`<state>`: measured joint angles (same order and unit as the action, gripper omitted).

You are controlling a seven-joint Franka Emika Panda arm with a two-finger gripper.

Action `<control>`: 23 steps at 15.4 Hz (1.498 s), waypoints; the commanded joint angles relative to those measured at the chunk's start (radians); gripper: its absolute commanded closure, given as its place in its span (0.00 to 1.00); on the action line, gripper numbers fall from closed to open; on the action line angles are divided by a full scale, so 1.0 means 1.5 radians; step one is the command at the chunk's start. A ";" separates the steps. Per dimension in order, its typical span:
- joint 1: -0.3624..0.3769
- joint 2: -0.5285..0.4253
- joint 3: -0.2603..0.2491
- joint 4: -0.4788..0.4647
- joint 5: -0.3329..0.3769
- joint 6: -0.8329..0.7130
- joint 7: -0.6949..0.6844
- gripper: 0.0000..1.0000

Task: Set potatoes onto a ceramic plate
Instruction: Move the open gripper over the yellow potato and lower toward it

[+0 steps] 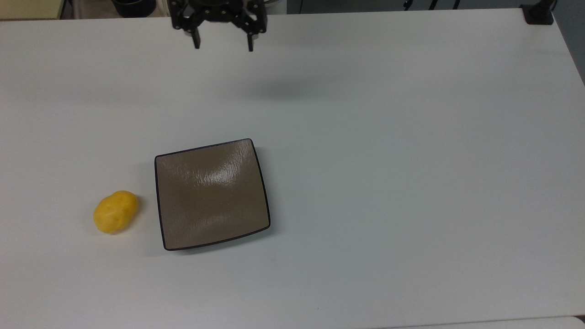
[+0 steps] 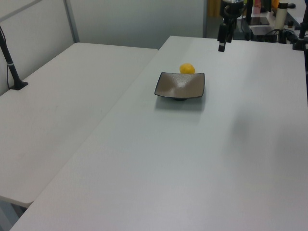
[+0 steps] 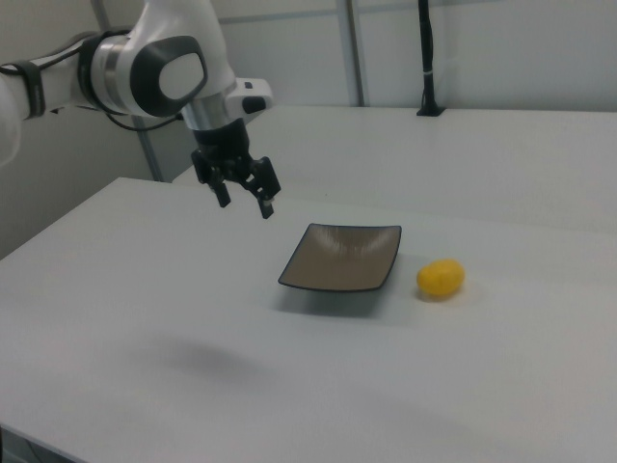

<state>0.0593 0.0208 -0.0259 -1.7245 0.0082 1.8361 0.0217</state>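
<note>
Top view: a black two-finger gripper (image 1: 222, 45) hangs at the far edge of a white table (image 1: 388, 137), its fingers spread apart and holding nothing. A square glossy brown ceramic plate (image 1: 211, 194) with a thin dark rim sits near the middle of the table, bare. A small oval bright-yellow potato (image 1: 115, 212) lies on the table just beside the plate, on the top view's left, not touching it. The spread fingers suggest the arm is ready to reach for the potato, which is well apart from it.

Left view: the gripper (image 2: 222, 47) hangs above the far end of the table, and the potato (image 2: 187, 69) peeks out beyond the plate's (image 2: 180, 85) far rim.

Right view: the white arm carries the gripper (image 3: 246, 204) above the table on the right view's left of the plate (image 3: 341, 258), fingers parted and pointing down. The potato (image 3: 441, 278) rests on the right view's right of the plate.
</note>
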 commanded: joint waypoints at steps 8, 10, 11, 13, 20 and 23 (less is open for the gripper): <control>-0.026 0.122 -0.070 0.063 0.006 0.259 0.327 0.00; -0.026 0.156 -0.087 0.088 0.005 0.279 0.383 0.00; -0.028 0.174 -0.095 0.101 0.005 0.280 0.400 0.00; -0.030 0.234 -0.114 0.158 -0.003 0.281 0.443 0.00; -0.031 0.341 -0.157 0.216 -0.003 0.392 0.478 0.00; -0.041 0.388 -0.159 0.222 -0.004 0.446 0.477 0.00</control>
<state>-0.0009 0.5301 -0.2509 -1.4355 0.0087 2.4516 0.7156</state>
